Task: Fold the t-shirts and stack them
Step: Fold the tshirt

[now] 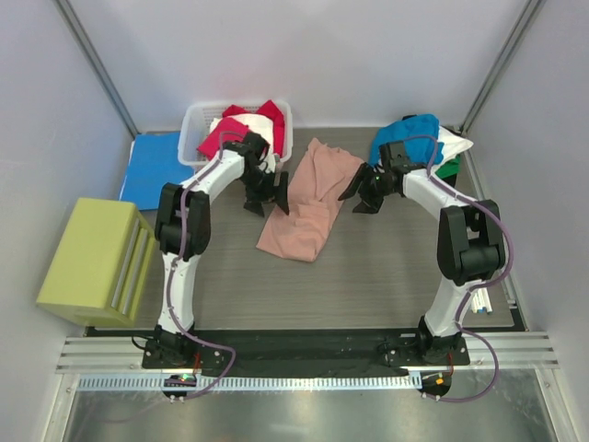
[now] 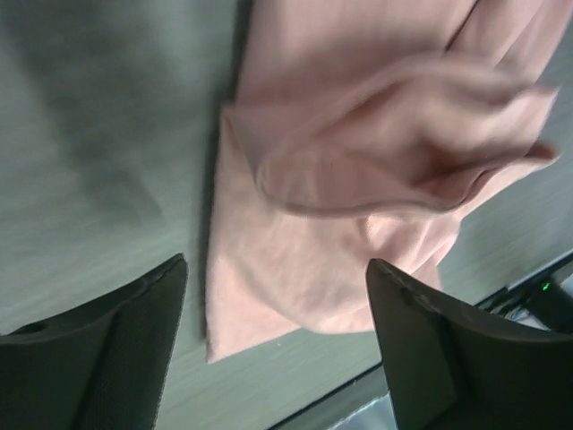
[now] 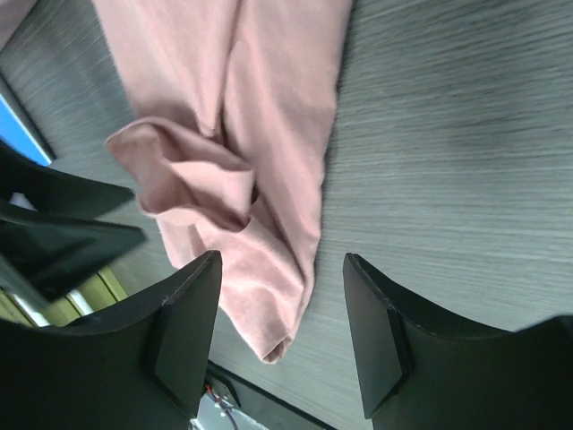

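Pink t-shirt (image 1: 308,198) lies mid-table as a long narrow strip running back to front. Its near end is rumpled, with a loose fold (image 2: 394,134) bunched on top. Left gripper (image 1: 267,204) hangs just at its left edge, right gripper (image 1: 357,200) at its right edge. Both have jaws apart and hold nothing.

My read: you're between folds. Flatten that bunched flap first. Then pinch both near corners through all layers, lift evenly and carry them toward the far end. Keep the arms level or the strip skews.

More tees sit in the basket (image 1: 191,124) and the back-right pile (image 1: 419,138).
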Robot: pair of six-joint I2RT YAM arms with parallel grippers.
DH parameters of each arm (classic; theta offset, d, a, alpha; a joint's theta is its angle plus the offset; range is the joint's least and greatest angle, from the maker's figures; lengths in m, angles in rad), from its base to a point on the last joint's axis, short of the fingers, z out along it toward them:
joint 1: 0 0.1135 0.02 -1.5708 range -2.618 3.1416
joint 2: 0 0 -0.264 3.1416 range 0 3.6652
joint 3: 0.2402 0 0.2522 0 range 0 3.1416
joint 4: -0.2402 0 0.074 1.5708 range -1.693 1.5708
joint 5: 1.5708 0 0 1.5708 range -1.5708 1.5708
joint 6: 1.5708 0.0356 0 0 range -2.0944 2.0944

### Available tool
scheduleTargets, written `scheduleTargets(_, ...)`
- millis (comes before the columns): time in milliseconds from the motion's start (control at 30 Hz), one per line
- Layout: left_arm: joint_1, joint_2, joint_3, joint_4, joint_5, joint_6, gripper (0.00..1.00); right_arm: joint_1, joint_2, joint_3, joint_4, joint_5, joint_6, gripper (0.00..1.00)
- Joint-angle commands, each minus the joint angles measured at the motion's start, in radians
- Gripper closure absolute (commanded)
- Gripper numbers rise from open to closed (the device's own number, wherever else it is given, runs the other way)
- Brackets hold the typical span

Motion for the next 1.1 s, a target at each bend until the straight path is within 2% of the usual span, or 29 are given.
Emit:
scheduleTargets(0, -0.021, -0.159, -0.069, -0.047, 0.039, 0.077, 0.14, 0.049, -0.086, 0.014, 0.011, -0.04, 0.02, 0.38)
scheduleTargets(233, 0.042, -0.325, -0.131, -0.091, 0.111, 0.109, 0.12, 0.256, -0.002, 0.192, 0.017, -0.068, 0.066, 0.31)
scheduleTargets(367, 0.129, -0.411, -0.147, -0.087, 0.14, 0.122, 0.12, 0.342, 0.09, 0.286, 0.026, -0.074, 0.096, 0.3)
scheduleTargets(467, 0.268, -0.449, -0.119, -0.11, 0.226, 0.111, 0.12, 0.365, 0.179, 0.33, 0.029, -0.077, 0.107, 0.3)
scheduleTargets(600, 0.353, -0.497, -0.076, -0.162, 0.246, 0.137, 0.12, 0.353, 0.264, 0.332, 0.042, -0.08, 0.106, 0.3)
scheduleTargets(733, 0.434, -0.57, -0.101, -0.188, 0.296, 0.181, 0.11, 0.29, 0.31, 0.307, 0.051, -0.072, 0.087, 0.3)
scheduleTargets(1067, 0.457, -0.641, -0.282, -0.161, 0.365, 0.212, 0.11, 0.135, 0.336, 0.344, 0.048, -0.089, 0.041, 0.28)
